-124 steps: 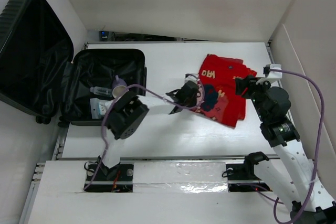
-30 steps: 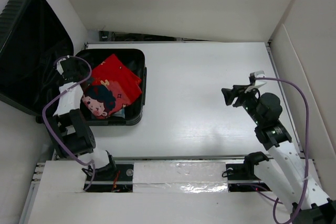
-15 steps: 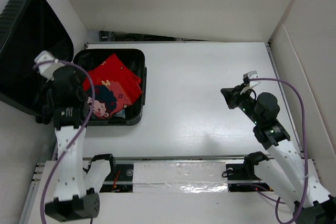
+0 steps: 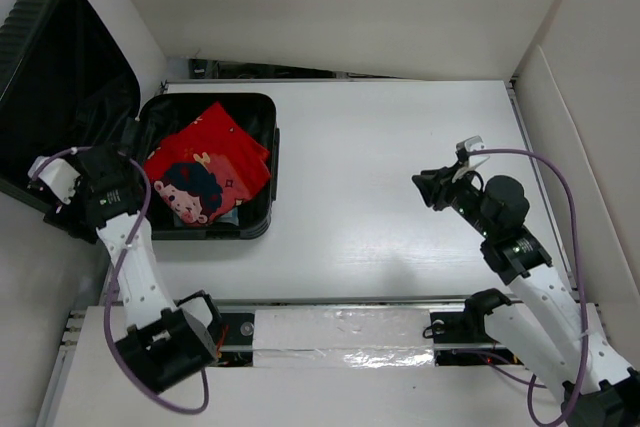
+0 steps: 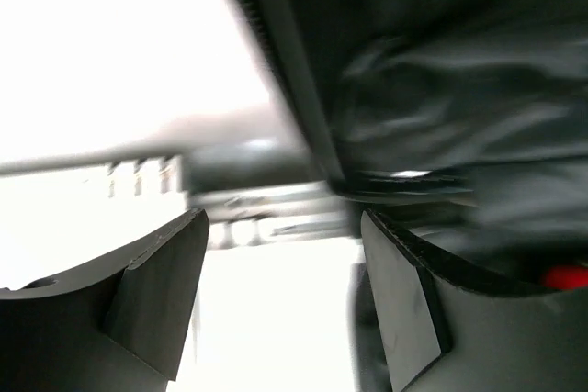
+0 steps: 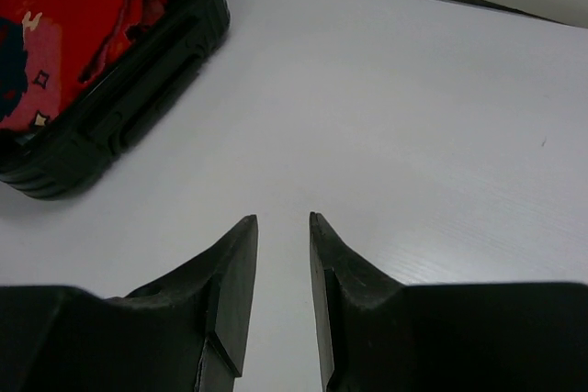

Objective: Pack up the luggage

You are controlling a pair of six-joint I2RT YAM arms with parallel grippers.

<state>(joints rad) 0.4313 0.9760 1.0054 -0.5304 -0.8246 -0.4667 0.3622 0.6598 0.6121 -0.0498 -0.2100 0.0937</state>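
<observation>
The luggage (image 4: 255, 117) lies open at the table's left, its ribbed lid (image 4: 50, 77) leaning back against the wall. A red garment with a cartoon face (image 4: 205, 162) lies in its base shell. My left gripper (image 4: 128, 139) is at the hinge side between lid and base. In the blurred left wrist view it (image 5: 283, 218) is open and empty, with black lining (image 5: 441, 89) ahead. My right gripper (image 4: 425, 187) hovers over the bare table at the right. In the right wrist view it (image 6: 282, 218) is narrowly open and empty, with the luggage (image 6: 119, 107) and garment (image 6: 73, 16) far off.
The white table (image 4: 380, 147) is walled in by white panels on the left, back and right. A taped strip (image 4: 340, 322) runs along the near edge by the arm bases. Purple cables loop from both arms.
The red garment has gone from the table into the luggage. The left arm has swung up and left to the hinge side. The right gripper has drifted slightly left.
</observation>
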